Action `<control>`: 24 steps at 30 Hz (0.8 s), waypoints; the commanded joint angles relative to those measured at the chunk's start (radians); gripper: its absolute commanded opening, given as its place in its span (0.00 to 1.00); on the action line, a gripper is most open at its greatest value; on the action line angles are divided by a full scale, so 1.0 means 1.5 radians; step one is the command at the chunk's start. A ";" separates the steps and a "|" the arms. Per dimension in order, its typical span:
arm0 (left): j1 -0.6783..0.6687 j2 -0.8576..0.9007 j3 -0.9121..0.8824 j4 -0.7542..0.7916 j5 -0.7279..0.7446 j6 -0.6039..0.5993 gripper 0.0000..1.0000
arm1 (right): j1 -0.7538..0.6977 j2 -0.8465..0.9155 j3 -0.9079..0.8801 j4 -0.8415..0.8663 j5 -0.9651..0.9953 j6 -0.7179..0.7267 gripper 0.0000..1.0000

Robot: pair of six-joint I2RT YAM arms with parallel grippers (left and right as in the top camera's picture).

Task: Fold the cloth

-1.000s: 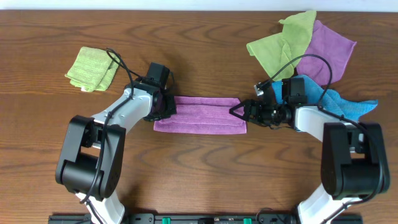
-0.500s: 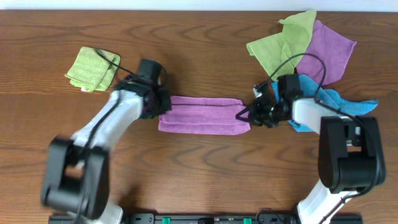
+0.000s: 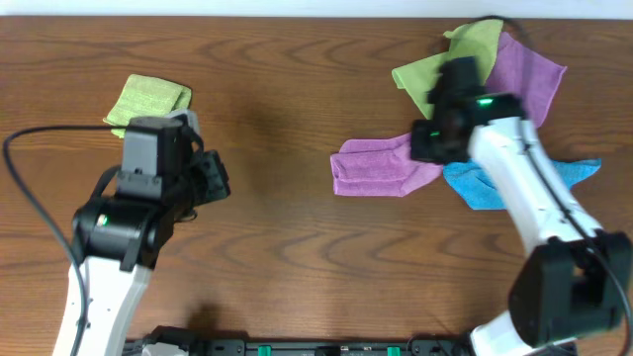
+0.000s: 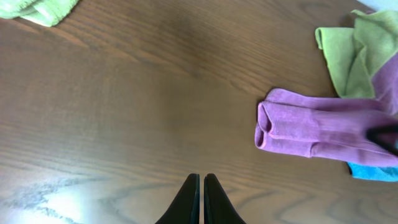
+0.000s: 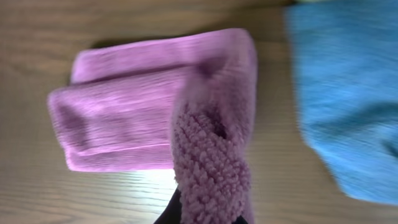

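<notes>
Wood tabletop [image 3: 297,79] carries everything. Left arm [image 3: 119,227] sits on the left side, right arm [image 3: 524,188] reaches in from the right, over the cloth pile. The pile at top right is a lime-green cloth [image 3: 435,74], a dull mauve cloth [image 3: 529,74] partly under it and a blue cloth [image 3: 485,188] nearer the front edge. A separate folded green cloth [image 3: 148,99] lies at top left, just beyond the left arm. The cloth [image 3: 381,168] – bright orchid – lies right of centre as a short layered bundle. Its rounded fold points left and its right end meets the blue cloth. Right end effector [image 3: 423,146] is clamped on that right end – the right wrist view shows a terry strip pulled up between its fingers while the rest lies flat. Left end effector [image 4: 200,199] has its fingers together with nothing between them, over bare wood, well apart from the cloth.
</notes>
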State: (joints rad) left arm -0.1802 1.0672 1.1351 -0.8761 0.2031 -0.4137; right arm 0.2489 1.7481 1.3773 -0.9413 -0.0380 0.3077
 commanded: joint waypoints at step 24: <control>0.002 0.031 -0.007 -0.059 -0.015 0.017 0.39 | 0.142 0.127 0.063 0.148 -0.294 0.116 0.02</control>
State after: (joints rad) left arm -0.1802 1.0752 1.1347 -0.9771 0.1982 -0.3923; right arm 0.4881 1.9423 1.4059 -0.7082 -0.3332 0.4892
